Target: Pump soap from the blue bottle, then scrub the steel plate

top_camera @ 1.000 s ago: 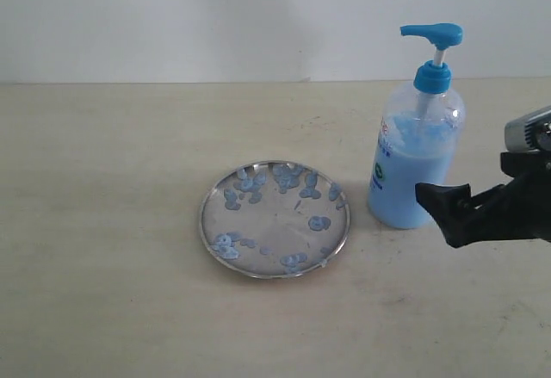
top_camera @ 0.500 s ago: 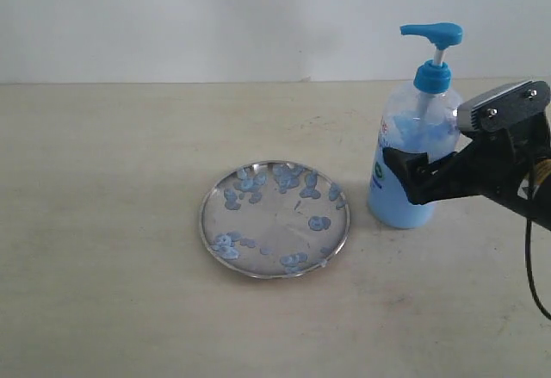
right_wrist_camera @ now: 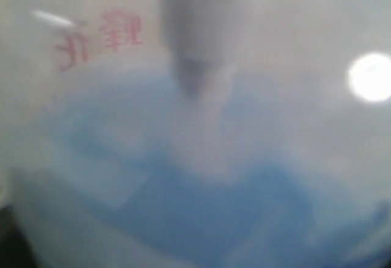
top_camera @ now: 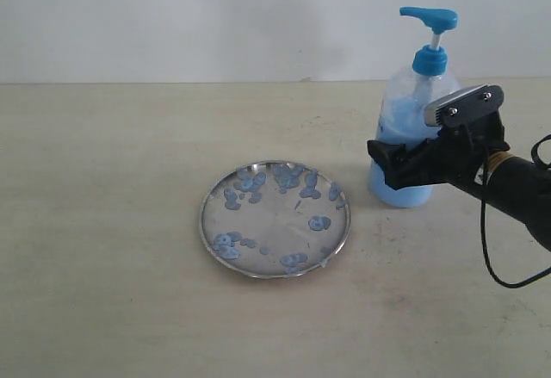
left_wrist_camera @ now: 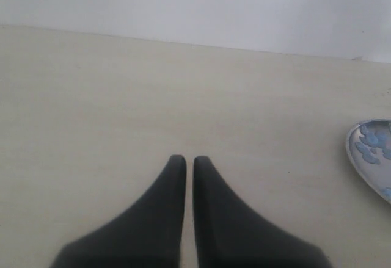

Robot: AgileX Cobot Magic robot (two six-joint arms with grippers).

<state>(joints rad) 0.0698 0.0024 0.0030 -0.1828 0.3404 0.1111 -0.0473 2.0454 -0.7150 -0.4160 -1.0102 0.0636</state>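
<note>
The blue bottle (top_camera: 406,113) stands right of the steel plate (top_camera: 272,227), its bright blue pump head (top_camera: 429,18) up and leaning slightly. Pale blue soap blobs (top_camera: 319,222) dot the plate. My right gripper (top_camera: 389,158) reaches in from the right at the bottle's lower body. One black finger (top_camera: 405,161) crosses in front of the bottle and the other is hidden behind it. The right wrist view is filled by the blurred bottle (right_wrist_camera: 201,176), and only a bit of a black finger shows at its lower left corner. My left gripper (left_wrist_camera: 190,159) hovers shut and empty over bare table. The plate's rim (left_wrist_camera: 349,149) shows at that view's edge.
A pale wall runs behind the beige table (top_camera: 103,249). A black cable (top_camera: 491,249) loops down from the right arm over the table's right side.
My right gripper has come in leftward from the right edge to the bottle's lower body. The bottle has shifted up and slightly left in the view and leans a little.
</note>
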